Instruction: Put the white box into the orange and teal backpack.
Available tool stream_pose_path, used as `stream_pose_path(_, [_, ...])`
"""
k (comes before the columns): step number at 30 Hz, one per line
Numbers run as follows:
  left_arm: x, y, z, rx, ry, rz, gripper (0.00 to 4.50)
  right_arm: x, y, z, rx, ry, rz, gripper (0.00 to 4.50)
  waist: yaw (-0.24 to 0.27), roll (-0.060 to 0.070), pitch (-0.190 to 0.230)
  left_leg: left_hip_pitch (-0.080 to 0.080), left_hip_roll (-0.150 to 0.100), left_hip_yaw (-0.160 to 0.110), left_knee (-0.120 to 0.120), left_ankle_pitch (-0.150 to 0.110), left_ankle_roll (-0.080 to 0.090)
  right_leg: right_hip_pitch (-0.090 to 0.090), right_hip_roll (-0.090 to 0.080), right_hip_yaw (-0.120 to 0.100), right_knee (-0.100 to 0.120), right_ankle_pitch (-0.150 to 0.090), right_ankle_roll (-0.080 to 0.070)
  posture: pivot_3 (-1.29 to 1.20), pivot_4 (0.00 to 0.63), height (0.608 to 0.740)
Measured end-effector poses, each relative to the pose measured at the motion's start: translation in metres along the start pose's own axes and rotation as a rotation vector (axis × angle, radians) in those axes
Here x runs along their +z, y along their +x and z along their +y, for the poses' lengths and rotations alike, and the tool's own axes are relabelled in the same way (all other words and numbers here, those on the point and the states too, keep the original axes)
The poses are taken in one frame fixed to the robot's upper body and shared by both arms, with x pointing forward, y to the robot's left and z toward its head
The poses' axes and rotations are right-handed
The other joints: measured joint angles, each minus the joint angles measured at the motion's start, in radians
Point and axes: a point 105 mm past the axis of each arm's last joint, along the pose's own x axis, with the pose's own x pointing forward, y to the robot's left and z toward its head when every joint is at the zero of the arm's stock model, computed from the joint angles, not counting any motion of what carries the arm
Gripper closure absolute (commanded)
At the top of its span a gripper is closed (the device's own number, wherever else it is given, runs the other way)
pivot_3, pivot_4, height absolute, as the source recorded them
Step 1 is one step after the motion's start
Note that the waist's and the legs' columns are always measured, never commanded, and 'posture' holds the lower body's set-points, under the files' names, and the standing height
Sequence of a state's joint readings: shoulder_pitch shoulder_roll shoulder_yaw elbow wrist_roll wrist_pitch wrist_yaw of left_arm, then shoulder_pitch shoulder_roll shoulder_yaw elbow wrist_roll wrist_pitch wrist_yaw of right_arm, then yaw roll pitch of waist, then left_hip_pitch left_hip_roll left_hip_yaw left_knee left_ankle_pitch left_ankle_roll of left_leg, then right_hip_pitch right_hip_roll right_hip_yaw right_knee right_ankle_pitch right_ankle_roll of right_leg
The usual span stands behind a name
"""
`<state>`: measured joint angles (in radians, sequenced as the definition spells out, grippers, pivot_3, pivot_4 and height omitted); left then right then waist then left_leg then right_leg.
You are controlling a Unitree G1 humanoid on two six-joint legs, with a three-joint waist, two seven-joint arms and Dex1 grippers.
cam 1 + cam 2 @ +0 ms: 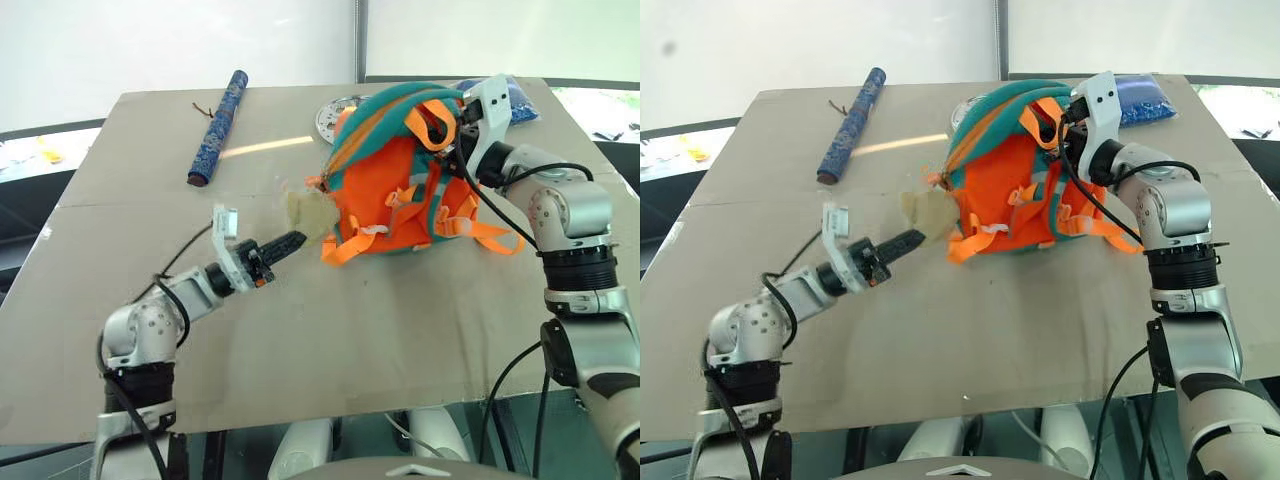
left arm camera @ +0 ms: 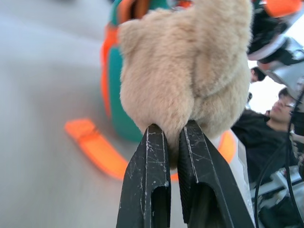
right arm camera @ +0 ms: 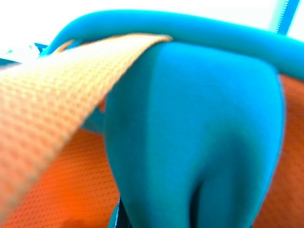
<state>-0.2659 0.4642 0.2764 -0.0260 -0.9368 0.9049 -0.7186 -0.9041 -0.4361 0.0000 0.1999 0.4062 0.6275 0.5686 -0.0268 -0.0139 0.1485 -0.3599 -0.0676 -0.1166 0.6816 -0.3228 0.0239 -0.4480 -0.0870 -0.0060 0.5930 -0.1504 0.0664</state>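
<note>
Upright near the middle of the cardboard-covered table (image 1: 300, 330) stands the orange and teal backpack (image 1: 395, 190), straps splayed toward the robot. At its teal top, the right gripper (image 1: 447, 118) is clamped shut on the teal fabric. On the backpack's left side hangs the beige plush charm (image 1: 310, 215), pinched between the closed fingers (image 2: 147, 190) of the left gripper (image 1: 296, 240). Behind the backpack peeks a round silver plate (image 1: 332, 115); well to its left lies a long blue patterned roll (image 1: 218, 125). The white box is nowhere visible.
</note>
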Motion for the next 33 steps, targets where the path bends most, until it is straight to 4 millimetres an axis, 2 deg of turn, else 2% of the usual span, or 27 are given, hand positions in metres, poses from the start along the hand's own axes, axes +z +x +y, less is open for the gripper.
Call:
stream_pose_path(3, [-0.007, 0.000, 0.006, 0.036, -0.033, -0.008, 4.48, 0.000, -0.001, -0.006, -0.034, 0.009, -0.007, 4.50, 0.006, 0.000, 0.000, 0.000, 0.000, 0.000, 0.000, 0.000, 0.000, 0.000, 0.000, 0.000, 0.001, 0.000, 0.000, 0.00, 0.150, 0.733])
stream_pose_path(8, [-0.003, 0.005, 0.010, 0.059, -0.050, -0.041, 4.48, 0.003, -0.002, -0.018, -0.094, 0.018, -0.036, 4.50, 0.015, 0.000, 0.000, 0.000, 0.000, 0.000, 0.000, 0.000, 0.000, 0.000, 0.000, 0.000, 0.001, 0.000, 0.000, 0.00, 0.150, 0.733])
stream_pose_path(11, [0.003, 0.009, 0.009, 0.043, -0.061, -0.061, 4.48, 0.013, -0.005, -0.034, -0.169, 0.067, -0.076, 4.50, 0.016, 0.000, 0.000, -0.001, 0.000, -0.001, 0.000, 0.000, 0.000, 0.000, 0.000, 0.000, 0.000, 0.000, 0.000, 0.00, 0.150, 0.733])
stream_pose_path(14, [0.018, 0.014, 0.001, -0.009, -0.088, -0.146, 4.48, 0.016, -0.013, -0.052, -0.258, 0.108, -0.105, 4.50, 0.015, 0.000, 0.000, -0.001, 0.000, -0.001, 0.000, 0.000, 0.000, 0.000, 0.000, -0.001, -0.001, 0.000, 0.000, 0.00, 0.150, 0.733])
stream_pose_path(18, [0.032, 0.012, -0.005, -0.064, -0.165, -0.230, 4.48, 0.020, -0.019, -0.059, -0.293, 0.098, -0.114, 4.50, 0.007, 0.000, 0.000, -0.001, 0.000, 0.001, 0.000, 0.000, 0.000, 0.000, 0.000, 0.000, 0.000, 0.000, 0.000, 0.00, 0.150, 0.733])
stream_pose_path(21, [0.025, 0.012, -0.004, -0.051, -0.193, -0.206, 4.48, 0.020, -0.021, -0.059, -0.295, 0.091, -0.115, 4.50, 0.005, 0.000, 0.000, -0.001, 0.000, 0.001, 0.000, 0.000, 0.000, 0.000, 0.000, 0.001, 0.000, 0.000, 0.000, 0.00, 0.150, 0.733])
stream_pose_path(26, [-0.004, 0.017, 0.003, 0.030, -0.185, -0.090, 4.48, 0.019, -0.022, -0.060, -0.309, 0.097, -0.117, 4.50, 0.016, 0.000, 0.000, -0.001, 0.000, 0.000, 0.000, 0.000, 0.000, 0.000, 0.000, 0.000, 0.000, 0.000, 0.000, 0.00, 0.150, 0.733])
stream_pose_path(29, [-0.008, 0.022, 0.009, 0.081, -0.138, -0.071, 4.48, 0.017, -0.024, -0.062, -0.321, 0.101, -0.116, 4.50, 0.018, 0.000, 0.000, -0.001, -0.001, 0.000, 0.000, 0.000, 0.000, 0.000, 0.000, 0.000, 0.000, 0.000, 0.000, 0.00, 0.150, 0.733])
stream_pose_path(33, [-0.004, 0.029, 0.000, 0.031, -0.040, -0.085, 4.48, 0.016, -0.044, -0.060, -0.325, 0.073, -0.127, 4.50, 0.022, 0.000, 0.000, -0.002, 0.000, 0.000, 0.000, 0.000, 0.000, 0.000, 0.000, -0.001, -0.001, 0.000, 0.000, 0.00, 0.150, 0.733])
